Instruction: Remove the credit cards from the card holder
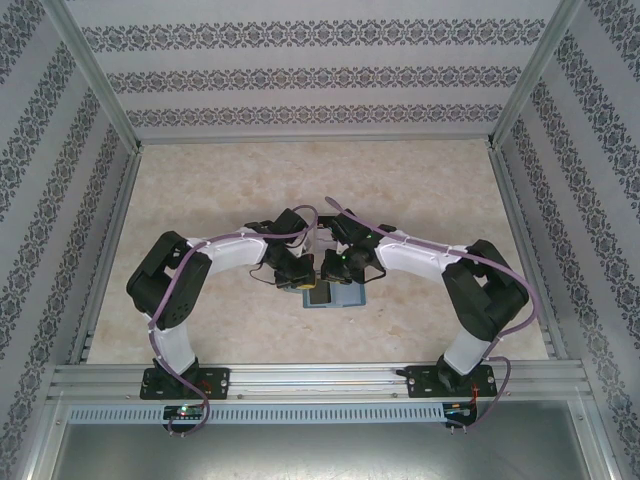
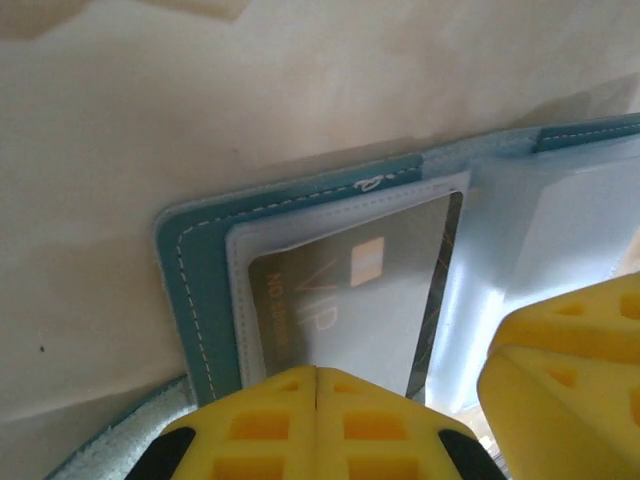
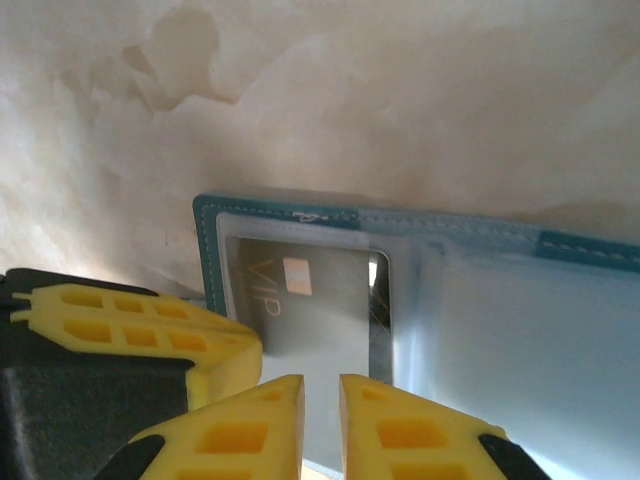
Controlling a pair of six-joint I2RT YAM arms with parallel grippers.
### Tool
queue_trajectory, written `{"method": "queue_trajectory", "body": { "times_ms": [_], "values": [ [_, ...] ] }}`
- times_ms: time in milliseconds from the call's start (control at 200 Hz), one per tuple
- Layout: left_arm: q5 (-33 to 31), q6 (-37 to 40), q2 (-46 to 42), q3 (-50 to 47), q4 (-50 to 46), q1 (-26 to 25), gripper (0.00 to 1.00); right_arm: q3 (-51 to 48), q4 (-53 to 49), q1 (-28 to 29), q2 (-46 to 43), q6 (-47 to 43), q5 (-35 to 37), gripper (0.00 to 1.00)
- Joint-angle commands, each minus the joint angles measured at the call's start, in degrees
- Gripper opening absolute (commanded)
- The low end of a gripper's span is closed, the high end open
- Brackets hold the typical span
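From the top camera I am seeing the card holder (image 1: 345, 298) lying open on the table (image 1: 300, 190), a dark credit card (image 1: 320, 296) showing in its left half. Both arms are bending inward, and the left gripper (image 1: 293, 278) and right gripper (image 1: 337, 268) are crowding over the card holder's far edge.

In the left wrist view, the left gripper (image 2: 315, 400) is sitting at the card holder's (image 2: 200, 290) near edge with its yellow pads pressing flat together, nothing visible between them. The credit card (image 2: 350, 300) is lying under the clear window pocket. I am reading "VIP" and "NO." on it (the digits after that are blurring out), plus a small chip.

In the right wrist view, the right gripper (image 3: 320, 415) is hanging over the same pocket with its fingers standing a narrow gap apart. I cannot tell whether they are nipping anything. "VIP" is showing again on the credit card (image 3: 310, 300), inside the card holder's (image 3: 500, 300) left panel.
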Motion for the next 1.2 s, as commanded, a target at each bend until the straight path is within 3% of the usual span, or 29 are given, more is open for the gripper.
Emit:
{"method": "queue_trajectory", "body": {
  "times_ms": [0,620,999,1194],
  "values": [
    [0.26,-0.37,0.55,0.62,0.72,-0.55,0.00,-0.47,2.31,-0.67,1.49,0.59,-2.18,0.18],
    [-0.16,-0.57,0.23,-0.08,0.36,-0.55,0.00,-0.27,1.30,-1.06,4.93,-0.45,-0.64,0.24],
    [-0.78,-0.30,-0.43,0.04,-0.51,-0.55,0.00,1.42,-5.48,-0.71,4.80,-2.66,6.26,0.24],
    [-0.84,-0.03,0.04,0.40,-1.08,-0.55,0.00,1.90,-5.13,-0.61,3.47,-2.34,5.26,0.24]
  ]
}}
